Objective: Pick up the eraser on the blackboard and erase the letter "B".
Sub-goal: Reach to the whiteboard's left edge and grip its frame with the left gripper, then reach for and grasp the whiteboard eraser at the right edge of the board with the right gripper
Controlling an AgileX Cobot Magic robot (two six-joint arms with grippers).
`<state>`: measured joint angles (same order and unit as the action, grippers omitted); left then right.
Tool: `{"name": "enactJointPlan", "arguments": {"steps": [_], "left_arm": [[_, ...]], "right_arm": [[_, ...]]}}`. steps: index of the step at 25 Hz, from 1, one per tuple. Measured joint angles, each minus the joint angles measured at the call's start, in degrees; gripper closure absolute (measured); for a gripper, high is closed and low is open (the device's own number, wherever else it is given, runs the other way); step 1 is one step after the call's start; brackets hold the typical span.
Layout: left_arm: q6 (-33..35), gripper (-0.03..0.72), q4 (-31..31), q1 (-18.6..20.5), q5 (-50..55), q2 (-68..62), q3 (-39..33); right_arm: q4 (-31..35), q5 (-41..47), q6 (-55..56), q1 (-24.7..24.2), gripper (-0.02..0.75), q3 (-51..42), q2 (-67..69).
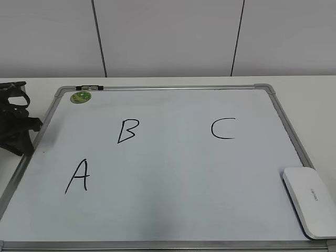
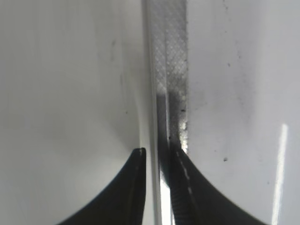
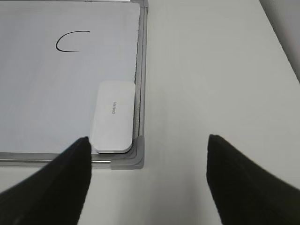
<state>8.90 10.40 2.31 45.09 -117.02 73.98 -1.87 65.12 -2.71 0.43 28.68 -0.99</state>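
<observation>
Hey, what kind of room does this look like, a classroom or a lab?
Probably a lab or office test bench: a whiteboard with practice letters lies flat on a plain white table, backed by bare panelled walls.

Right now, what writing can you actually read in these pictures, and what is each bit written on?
"A": black marker on the blackboard.
"B": black marker, same board.
"C": black marker, same board.
Small grey lettering on the eraser: too small to read.
Print on the round green magnet: too blurred to read.
</observation>
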Motion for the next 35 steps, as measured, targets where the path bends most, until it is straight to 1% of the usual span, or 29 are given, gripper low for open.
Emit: {"name": "enactJointPlan", "arguments": {"steps": [3,11,12,15,16,25,29,35], "left_arm": [[0.09,0.589,0.59,0.15,0.17,0.00,0.00],[0.22,0.591,1.41,0.28,0.90,-0.75,0.47],[0.22,0.599,1.55,0.37,0.90,-0.87,0.50],[0.22,0.664,2.06,0.37,1.37,-1.11,0.72],[0.22,0.674,2.14,0.37,1.37,-1.11,0.82],[0.22,0.680,2.69,0.37,1.49,-1.11,0.82],[0.22,0.680,2.82,0.37,1.49,-1.11,0.82],[0.22,0.680,2.82,0.37,1.58,-1.11,0.82]], "right_arm": [[0.00,0.00,0.00,0.00,0.151,0.00,0.00],[0.00,0.00,0.00,0.00,0.152,0.00,0.00],[0.00,0.00,0.00,0.00,0.152,0.00,0.00],[0.00,0.00,0.00,0.00,0.152,0.00,0.00],[0.00,0.00,0.00,0.00,0.152,0.00,0.00],[0.00,-0.34,0.00,0.00,0.151,1.35,0.48],[0.00,-3.23,-0.77,0.00,0.151,1.69,6.82],[0.95,-10.66,-0.57,0.00,0.152,1.69,18.35]]}}
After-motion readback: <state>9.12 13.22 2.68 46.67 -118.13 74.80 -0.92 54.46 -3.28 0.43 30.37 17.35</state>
